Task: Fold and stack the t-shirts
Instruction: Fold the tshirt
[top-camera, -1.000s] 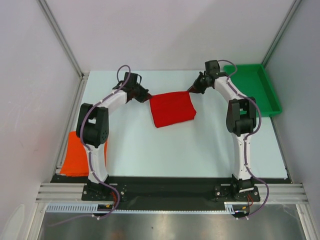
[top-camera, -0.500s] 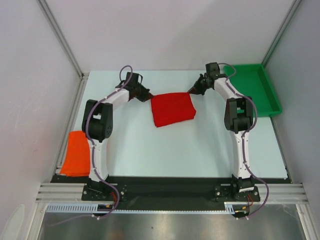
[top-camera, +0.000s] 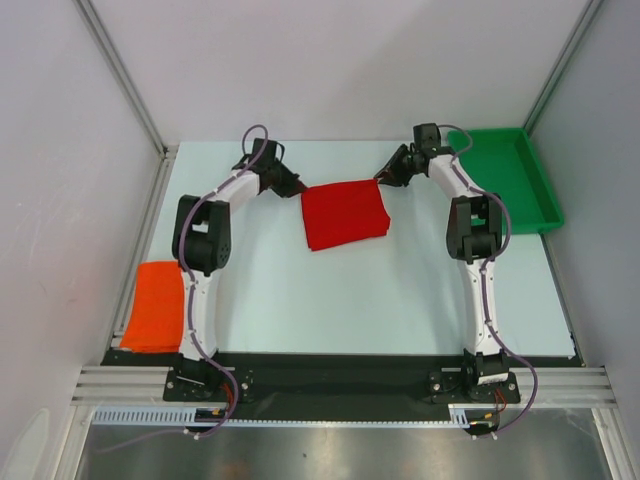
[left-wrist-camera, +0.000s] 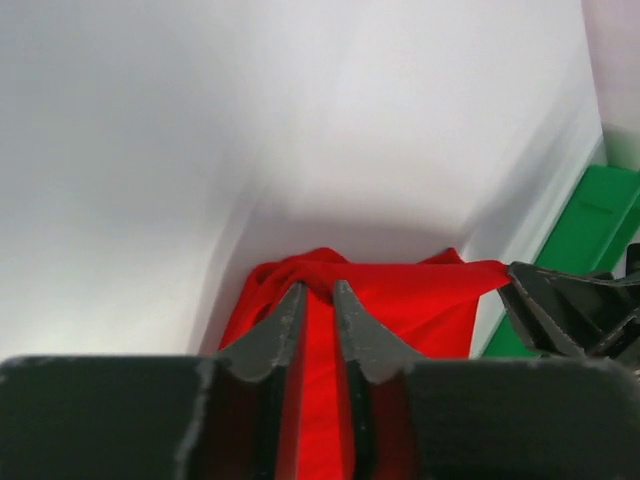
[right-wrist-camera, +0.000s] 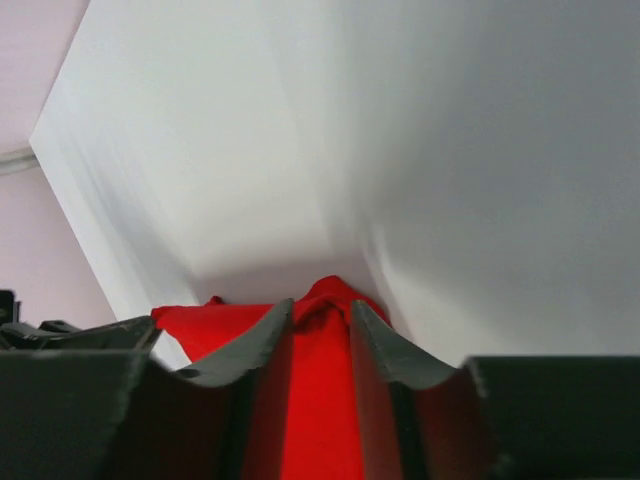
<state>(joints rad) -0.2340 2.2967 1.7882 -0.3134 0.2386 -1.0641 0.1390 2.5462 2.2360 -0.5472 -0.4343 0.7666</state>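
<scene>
The red t-shirt (top-camera: 345, 215) lies folded into a rough square on the white table, at the back middle. My left gripper (top-camera: 298, 191) is at its far left corner and my right gripper (top-camera: 380, 179) at its far right corner. In the left wrist view the left gripper (left-wrist-camera: 318, 287) has its jaws a little apart, with a bunched corner of red cloth (left-wrist-camera: 410, 300) between the tips. In the right wrist view the right gripper (right-wrist-camera: 320, 305) stands wider, red cloth (right-wrist-camera: 320, 400) lying loose in the gap. The orange t-shirt (top-camera: 153, 320) lies folded at the table's near left edge.
A green plastic tray (top-camera: 540, 190) stands at the back right corner, close behind the right arm, and shows in the left wrist view as the green tray (left-wrist-camera: 595, 215). Pale walls enclose the table on the left, back and right. A black strip runs along the near edge.
Both grippers' jaws have parted from shut on the red shirt's far corners. The left arm has stretched slightly further back. The shirt has stayed in place.
</scene>
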